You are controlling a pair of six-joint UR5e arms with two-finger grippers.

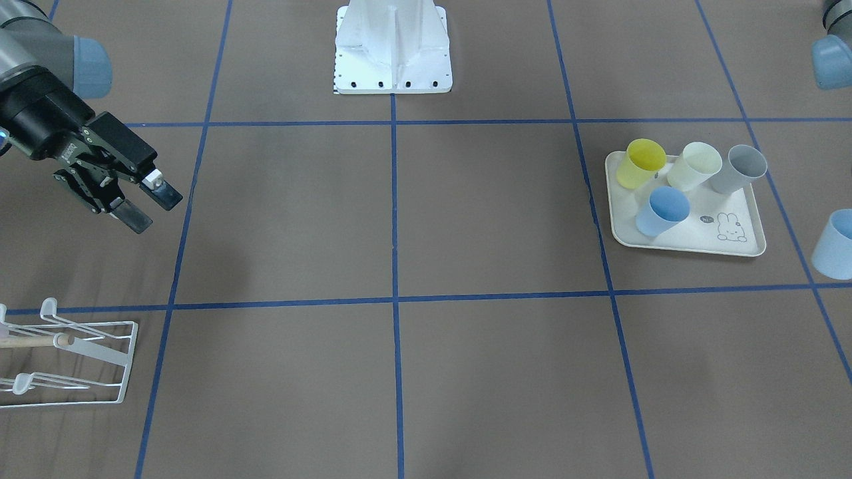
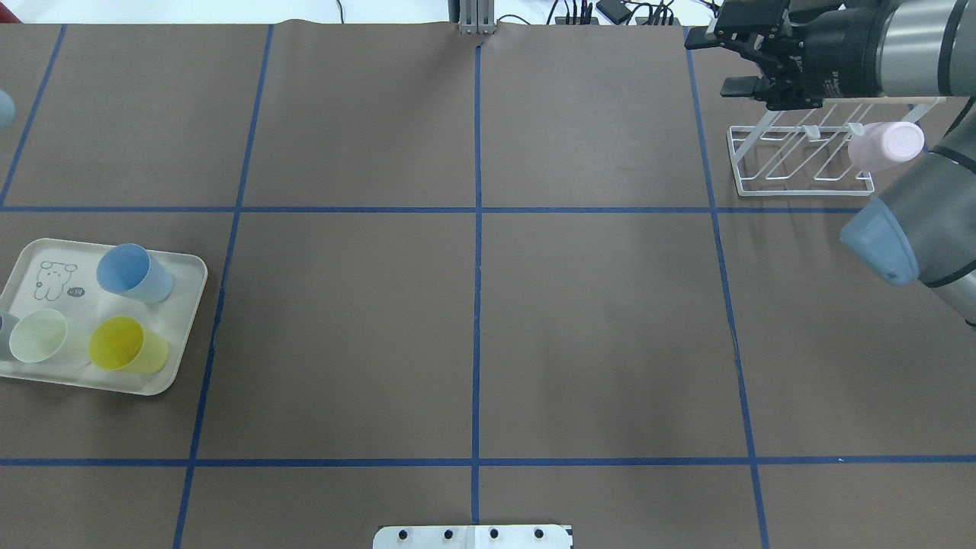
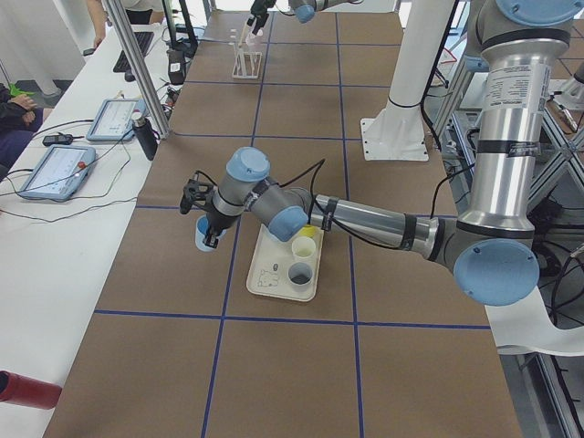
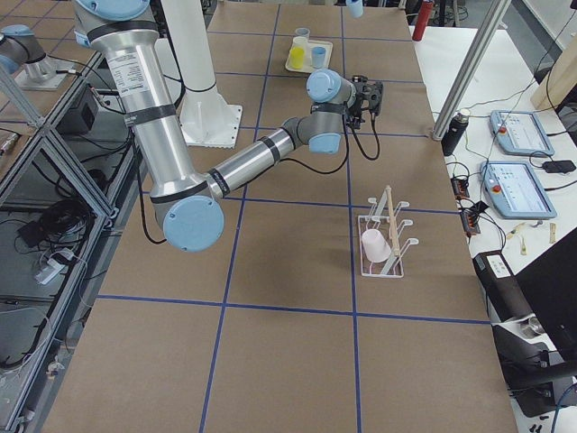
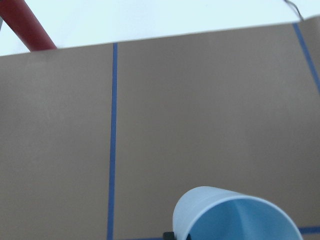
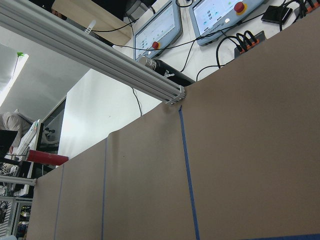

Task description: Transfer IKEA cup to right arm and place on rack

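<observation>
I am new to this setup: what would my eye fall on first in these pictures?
Probably the cream tray at the table's end on the robot's left, with a bright yellow cup among four on it. At the other end, a pink cup hangs on the white rack, and the open right gripper hovers nearby.

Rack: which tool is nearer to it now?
Right. The right tool hangs close beside the rack; the left tool is far off at the other end, by the tray.
</observation>
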